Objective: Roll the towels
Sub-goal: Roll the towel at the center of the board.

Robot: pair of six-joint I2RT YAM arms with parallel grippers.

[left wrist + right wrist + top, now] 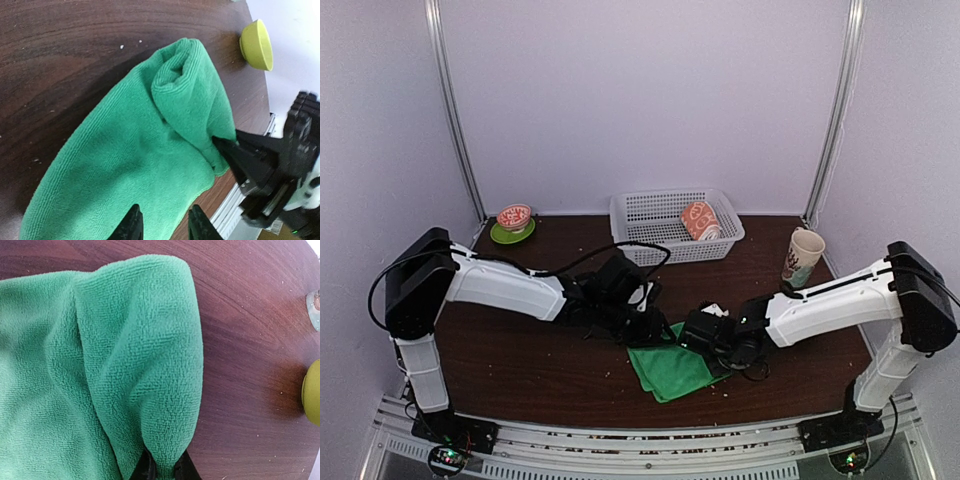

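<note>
Top external view, judged about halfway: peach bunny towel (700, 220) already rolled and lying in the white basket (635, 225), green towel (670, 372) on the surface between the arms with only one edge curled into a first turn. Right jaws clamped on the end of that curl; left jaws slightly apart over the flat part, apparently gripping nothing. Remaining: rolling up the rest of the green cloth.

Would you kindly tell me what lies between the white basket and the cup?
Nothing: the table between the basket and the cup is bare brown wood, as the top external view shows.
</note>
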